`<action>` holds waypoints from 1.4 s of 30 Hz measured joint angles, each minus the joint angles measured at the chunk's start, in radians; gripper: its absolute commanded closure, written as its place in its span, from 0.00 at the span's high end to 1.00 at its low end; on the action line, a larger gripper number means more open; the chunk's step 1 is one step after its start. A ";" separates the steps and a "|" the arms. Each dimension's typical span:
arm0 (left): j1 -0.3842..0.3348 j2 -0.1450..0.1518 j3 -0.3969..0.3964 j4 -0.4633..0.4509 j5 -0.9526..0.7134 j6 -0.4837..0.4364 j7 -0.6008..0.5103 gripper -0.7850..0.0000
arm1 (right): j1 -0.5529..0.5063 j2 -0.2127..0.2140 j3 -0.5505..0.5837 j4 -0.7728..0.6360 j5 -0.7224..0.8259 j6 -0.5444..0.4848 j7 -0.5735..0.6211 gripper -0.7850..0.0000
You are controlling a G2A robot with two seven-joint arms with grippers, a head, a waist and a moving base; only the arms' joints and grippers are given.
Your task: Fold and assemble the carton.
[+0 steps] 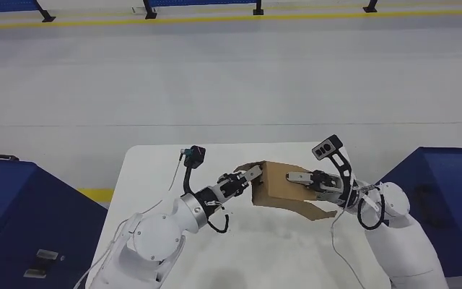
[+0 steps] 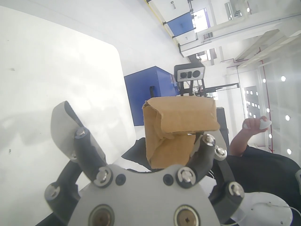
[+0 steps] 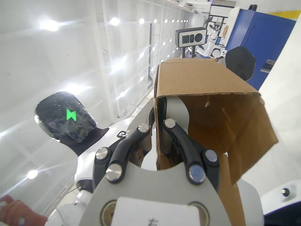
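Observation:
A brown cardboard carton [image 1: 278,189] is held up over the white table [image 1: 216,155] between my two arms. In the right wrist view my right gripper [image 3: 156,109] is shut on one wall of the carton [image 3: 202,81], one finger inside and one outside; the end facing it is open, with a flap [image 3: 249,128] hanging loose. My left gripper [image 2: 131,128] stands open at the other end, where the end flaps [image 2: 188,118] are folded over. One of its fingers [image 2: 202,147] is at the carton's [image 2: 169,149] edge, the other [image 2: 63,116] is well clear. From above, the left gripper [image 1: 247,179] and right gripper [image 1: 302,179] face each other.
Blue cabinets stand beside the table on the left [image 1: 29,209] and on the right [image 1: 433,170]. The table's far edge [image 1: 238,146] runs just behind the carton. Bare tabletop lies in front of the arms [image 1: 274,246].

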 measured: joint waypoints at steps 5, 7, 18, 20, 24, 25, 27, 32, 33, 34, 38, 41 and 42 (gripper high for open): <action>0.045 0.007 -0.053 -0.044 -0.053 -0.041 -0.021 1.00 | 0.061 -0.009 -0.030 0.131 0.146 0.070 0.107 0.00; 0.066 0.011 -0.078 -0.068 -0.072 -0.073 -0.029 1.00 | 0.086 -0.013 -0.044 0.173 0.175 0.087 0.142 0.00; 0.129 0.018 -0.163 -0.086 -0.044 -0.179 0.084 1.00 | 0.136 -0.023 -0.082 0.225 0.199 0.125 0.222 0.00; 0.105 0.016 -0.139 -0.057 -0.032 -0.159 0.078 1.00 | 0.137 -0.023 -0.086 0.220 0.196 0.129 0.229 0.00; 0.043 0.015 -0.091 -0.008 -0.013 -0.124 0.018 1.00 | 0.136 -0.023 -0.092 0.215 0.185 0.146 0.241 0.00; 0.028 0.015 -0.076 0.003 -0.005 -0.121 -0.003 1.00 | 0.136 -0.023 -0.094 0.216 0.178 0.158 0.244 0.00; 0.012 0.015 -0.058 0.011 0.007 -0.118 -0.031 1.00 | 0.136 -0.023 -0.097 0.218 0.172 0.171 0.249 0.00; 0.011 0.017 -0.032 0.001 0.025 -0.127 -0.071 1.00 | 0.133 -0.023 -0.096 0.229 0.174 0.184 0.250 0.00; 0.016 0.018 -0.031 -0.003 0.026 -0.129 -0.072 1.00 | 0.134 -0.023 -0.095 0.231 0.173 0.185 0.250 0.00; 0.022 0.019 -0.031 -0.008 0.029 -0.132 -0.071 1.00 | 0.134 -0.023 -0.095 0.233 0.172 0.187 0.250 0.00; 0.041 0.021 -0.032 -0.019 0.032 -0.142 -0.067 1.00 | 0.136 -0.024 -0.100 0.237 0.180 0.201 0.248 0.00; 0.046 0.022 -0.025 -0.016 0.039 -0.147 -0.067 1.00 | 0.142 -0.025 -0.104 0.238 0.178 0.213 0.251 0.00; 0.046 0.022 -0.019 -0.015 0.042 -0.150 -0.069 1.00 | 0.143 -0.025 -0.106 0.239 0.177 0.218 0.251 0.00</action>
